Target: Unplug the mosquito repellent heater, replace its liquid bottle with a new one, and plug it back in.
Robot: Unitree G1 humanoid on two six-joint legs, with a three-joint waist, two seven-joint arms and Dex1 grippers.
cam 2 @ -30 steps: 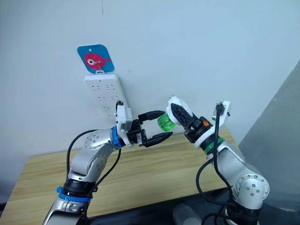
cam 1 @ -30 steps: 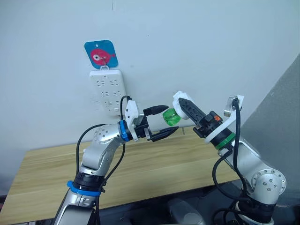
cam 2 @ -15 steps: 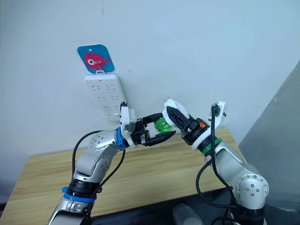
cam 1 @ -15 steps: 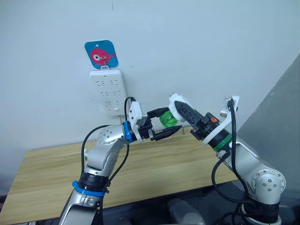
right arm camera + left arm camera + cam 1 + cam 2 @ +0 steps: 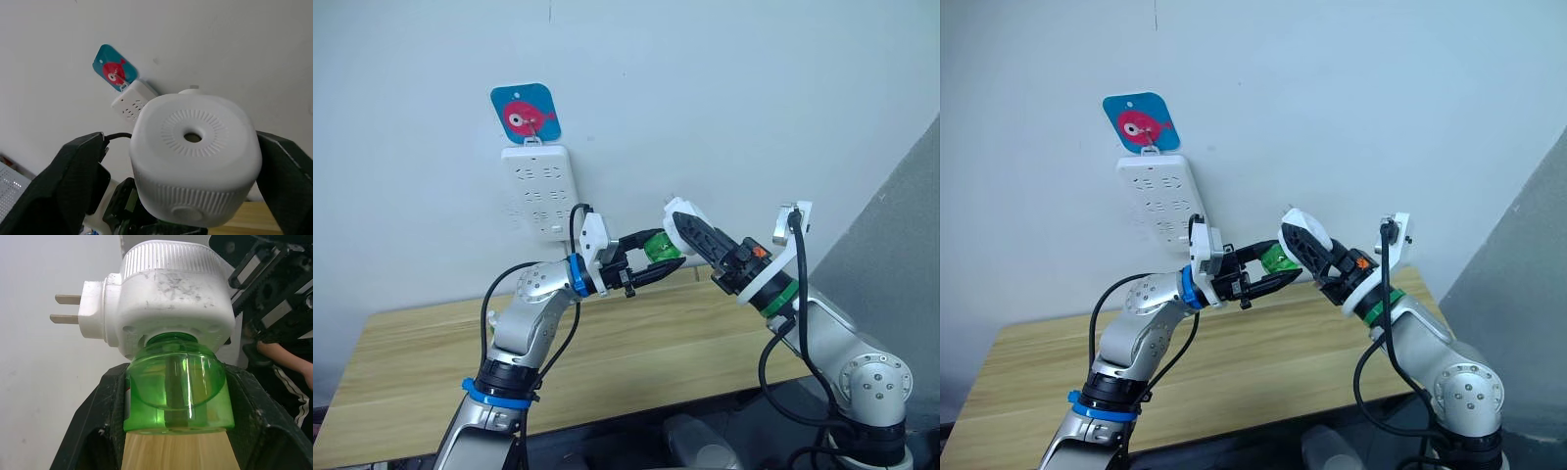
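Heater: mosquito repellent heater (image 5: 171,298) was held up in mid-air above the table (image 5: 636,343), unplugged, prongs bare, vent hole facing R wrist cam.
R gripper: right gripper (image 5: 195,186) was open around heater body, one finger each side.
Bottle: green liquid bottle (image 5: 178,389) was seated in heater's underside, wick visible inside.
L gripper: left gripper (image 5: 651,259) was grasping bottle, fingers touching both sides.
Strip: power strip (image 5: 540,191) hung on wall under fish sticker (image 5: 526,114), well apart from heater.
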